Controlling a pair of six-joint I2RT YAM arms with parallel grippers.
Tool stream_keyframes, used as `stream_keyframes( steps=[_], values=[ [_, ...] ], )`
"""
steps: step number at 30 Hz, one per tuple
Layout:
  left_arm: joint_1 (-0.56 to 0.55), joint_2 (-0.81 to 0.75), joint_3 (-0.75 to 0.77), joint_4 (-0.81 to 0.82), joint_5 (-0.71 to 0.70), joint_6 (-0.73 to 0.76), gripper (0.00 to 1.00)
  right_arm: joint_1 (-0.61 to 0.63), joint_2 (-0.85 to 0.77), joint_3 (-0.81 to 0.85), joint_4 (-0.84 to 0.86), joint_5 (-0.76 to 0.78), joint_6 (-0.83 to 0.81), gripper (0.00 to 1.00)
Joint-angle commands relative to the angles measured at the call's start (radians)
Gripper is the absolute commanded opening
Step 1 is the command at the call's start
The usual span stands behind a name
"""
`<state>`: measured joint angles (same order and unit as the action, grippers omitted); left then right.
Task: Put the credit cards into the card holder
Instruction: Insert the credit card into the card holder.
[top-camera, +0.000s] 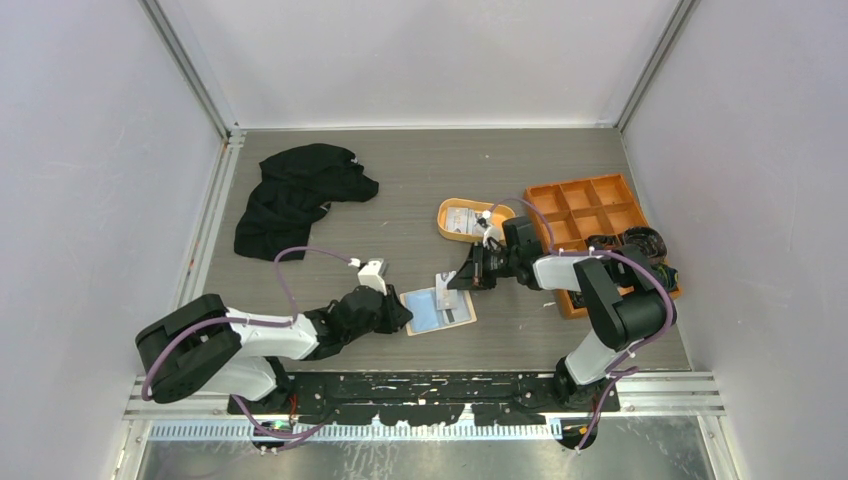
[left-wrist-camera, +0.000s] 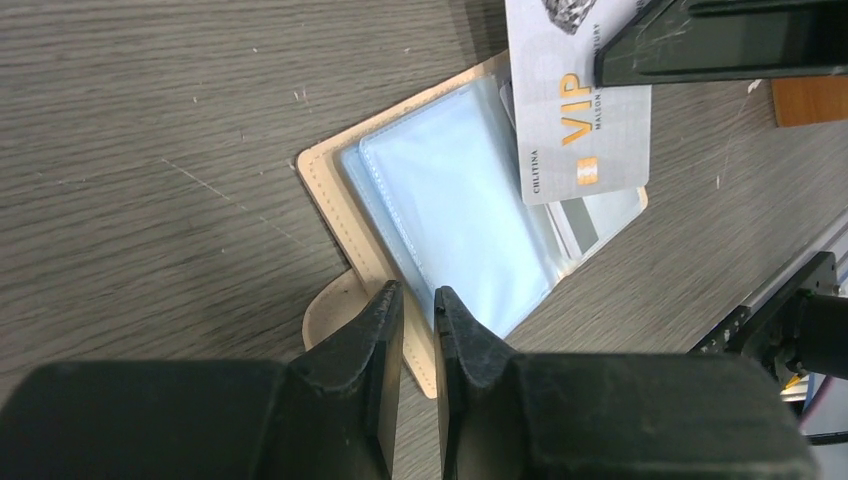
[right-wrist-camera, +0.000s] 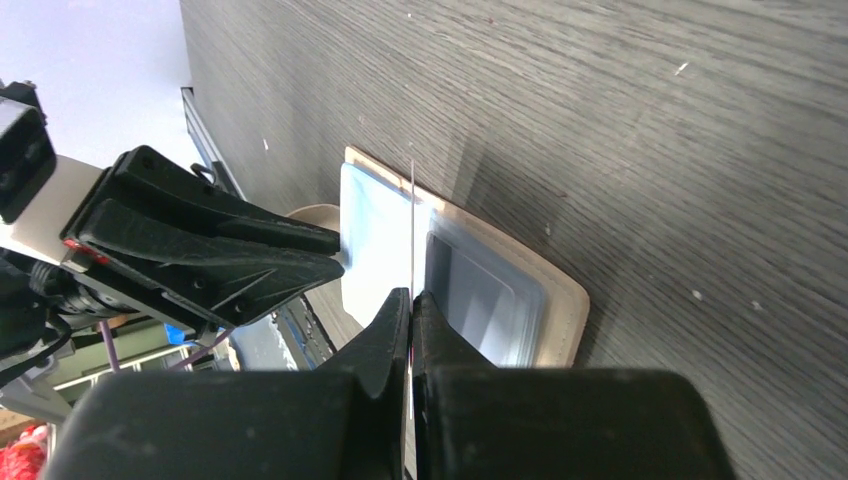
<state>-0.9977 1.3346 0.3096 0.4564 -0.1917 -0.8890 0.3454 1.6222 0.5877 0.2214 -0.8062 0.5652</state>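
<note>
While the right gripper (right-wrist-camera: 411, 297) is clenching a credit card (left-wrist-camera: 585, 130) edge-on, with the open card holder (right-wrist-camera: 560, 300) lying just beneath it, it should be aligning that edge squarely with a pocket mouth, the left gripper (left-wrist-camera: 418, 300), whose grip I cannot tell, sitting at the holder's edge.

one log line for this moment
right tool: shut on card | card: upright over open wallet | left tool: at wallet edge

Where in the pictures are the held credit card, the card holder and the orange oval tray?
credit card (left-wrist-camera: 570, 135): left wrist view, printed face.
card holder (left-wrist-camera: 328, 195): left wrist view, beige border.
orange oval tray (top-camera: 441, 220): top external view, left rim.
</note>
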Motion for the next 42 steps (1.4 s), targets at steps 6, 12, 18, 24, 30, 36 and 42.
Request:
stream_keyframes(
  steps=[6,12,18,24,30,36,42],
  values=[
    [-0.010,0.004,0.043,-0.035,-0.038,-0.008,0.16,0.012,0.011,-0.007,0.053,-0.021,0.012,0.01],
    [-0.013,0.005,0.045,-0.042,-0.038,-0.010,0.15,0.020,0.015,-0.008,0.032,-0.004,0.008,0.01],
    [-0.014,0.012,0.048,-0.042,-0.035,-0.011,0.15,0.037,0.029,-0.021,0.046,-0.006,0.015,0.01],
    [-0.016,0.018,0.050,-0.042,-0.034,-0.011,0.14,0.043,0.028,-0.039,0.068,-0.008,0.033,0.01],
    [-0.015,0.024,0.051,-0.042,-0.035,-0.013,0.14,0.044,0.033,-0.054,0.080,-0.008,0.042,0.01],
    [-0.015,0.025,0.049,-0.042,-0.038,-0.012,0.13,0.070,0.029,-0.060,0.079,-0.008,0.026,0.01],
    [-0.016,0.025,0.051,-0.042,-0.038,-0.011,0.13,0.078,0.030,-0.070,0.079,-0.012,0.013,0.01]
  ],
)
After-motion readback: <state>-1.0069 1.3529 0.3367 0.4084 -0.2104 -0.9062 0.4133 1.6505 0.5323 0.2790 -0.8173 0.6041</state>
